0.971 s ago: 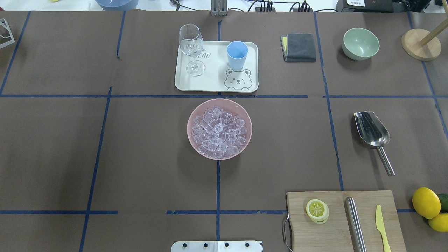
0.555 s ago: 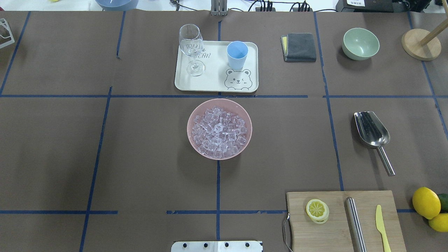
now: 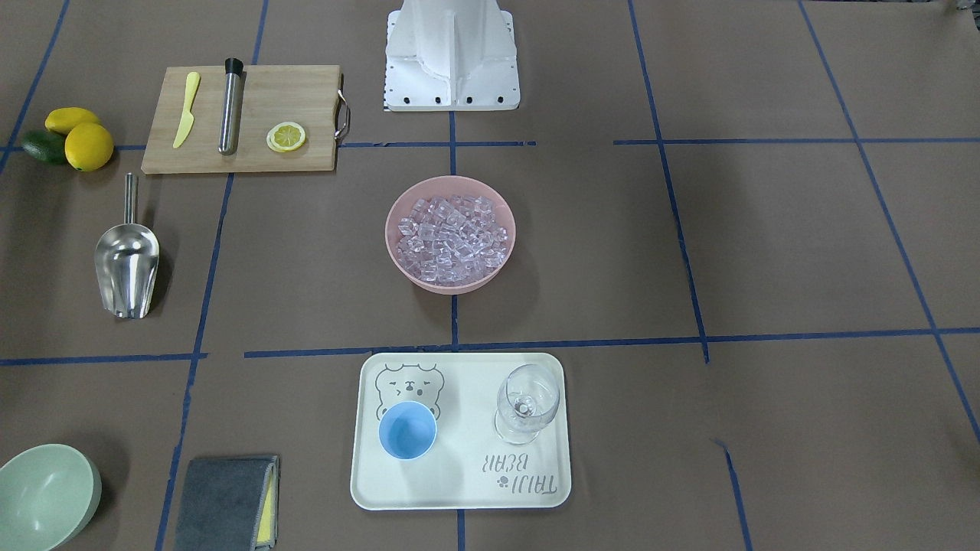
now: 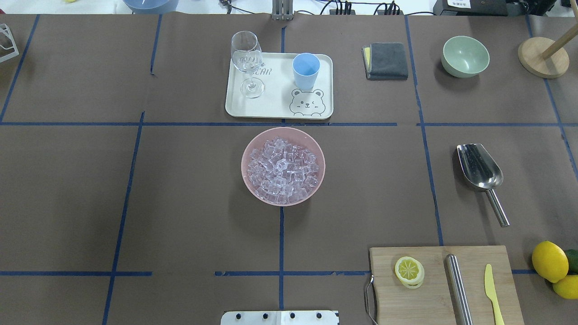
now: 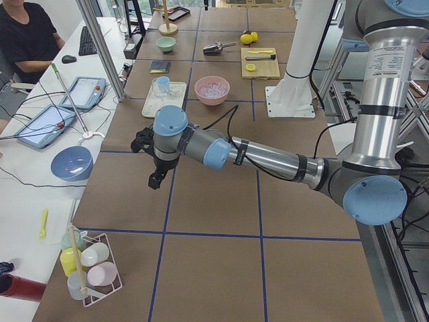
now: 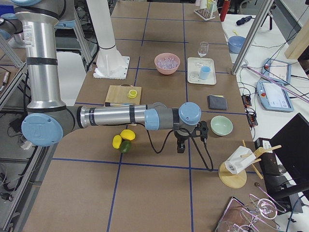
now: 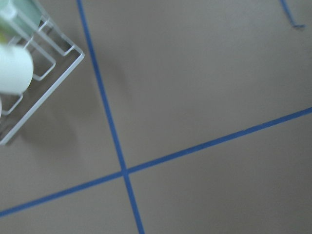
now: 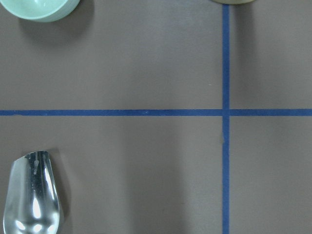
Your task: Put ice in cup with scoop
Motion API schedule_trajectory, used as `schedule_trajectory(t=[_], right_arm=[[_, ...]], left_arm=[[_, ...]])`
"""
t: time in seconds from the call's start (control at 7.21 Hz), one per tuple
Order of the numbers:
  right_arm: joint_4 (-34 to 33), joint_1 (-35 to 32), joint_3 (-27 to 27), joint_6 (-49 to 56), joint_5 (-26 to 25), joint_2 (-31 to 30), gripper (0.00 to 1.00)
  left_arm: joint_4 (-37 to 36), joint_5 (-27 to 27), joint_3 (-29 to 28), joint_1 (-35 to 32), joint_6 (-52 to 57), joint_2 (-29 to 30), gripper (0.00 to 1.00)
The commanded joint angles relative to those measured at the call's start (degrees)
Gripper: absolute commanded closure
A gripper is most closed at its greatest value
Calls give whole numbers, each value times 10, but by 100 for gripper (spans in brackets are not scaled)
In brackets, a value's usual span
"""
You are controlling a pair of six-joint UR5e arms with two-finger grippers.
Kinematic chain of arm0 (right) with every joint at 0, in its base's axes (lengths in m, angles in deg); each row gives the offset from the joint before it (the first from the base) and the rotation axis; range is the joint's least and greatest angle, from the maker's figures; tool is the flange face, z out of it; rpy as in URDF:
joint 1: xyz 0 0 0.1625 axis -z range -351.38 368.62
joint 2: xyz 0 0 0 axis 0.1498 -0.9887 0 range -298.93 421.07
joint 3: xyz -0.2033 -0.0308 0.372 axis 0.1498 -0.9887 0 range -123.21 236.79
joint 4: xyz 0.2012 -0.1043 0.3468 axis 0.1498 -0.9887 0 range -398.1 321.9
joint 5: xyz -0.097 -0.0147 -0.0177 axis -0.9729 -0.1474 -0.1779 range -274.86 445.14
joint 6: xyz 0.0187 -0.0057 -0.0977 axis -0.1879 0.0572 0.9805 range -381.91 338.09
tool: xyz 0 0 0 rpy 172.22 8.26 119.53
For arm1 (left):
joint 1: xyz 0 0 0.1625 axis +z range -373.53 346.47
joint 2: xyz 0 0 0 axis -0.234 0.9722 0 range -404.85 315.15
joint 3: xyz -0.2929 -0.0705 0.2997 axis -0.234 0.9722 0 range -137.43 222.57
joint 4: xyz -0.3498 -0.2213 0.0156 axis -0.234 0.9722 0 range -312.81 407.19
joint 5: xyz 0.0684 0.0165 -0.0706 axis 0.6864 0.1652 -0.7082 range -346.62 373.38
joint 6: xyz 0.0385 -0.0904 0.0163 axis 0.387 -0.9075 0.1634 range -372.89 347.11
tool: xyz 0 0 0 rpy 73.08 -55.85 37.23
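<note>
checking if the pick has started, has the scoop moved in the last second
No. The scoop lies in the same spot, right of the blue tape line, handle toward the cutting board.

The right gripper [image 6: 181, 146] is spread. So is the left gripper [image 5: 155, 180]. Beneath the right gripper, the scoop [image 8: 33, 195] is cut off by the lower edge, its handle unseen, and a green bowl [image 8: 41, 7] by the upper edge. Beneath the left gripper, a wire rack [image 7: 44, 96] is blurred and cropped.
</note>
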Motion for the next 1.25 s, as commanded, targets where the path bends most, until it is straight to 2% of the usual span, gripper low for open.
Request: schedule_trajectory(t=[0.0,0.28,0.56,0.69,0.97,1.11], right_arm=[[127,47,4,-98,0,-7,0],[233,97,10,-219,-11,-28,0],[235,175,52,-326,-61,-37,0],[235,213,79,-379,-87,-38,0],[228,261,114,-416,-107,-50,0],[228,300,127,-416,-138,-71,0]], left_arm=[[148,-30,12,53,-44,2,0],[175,-34,24,87,-50,0,0],[231,-31,-4,176,-47,34,1],[284,-33,-11,199,-54,50,0],[291,-35,-16,206,-52,51,0],[291,-34,-14,215,-53,52,0]])
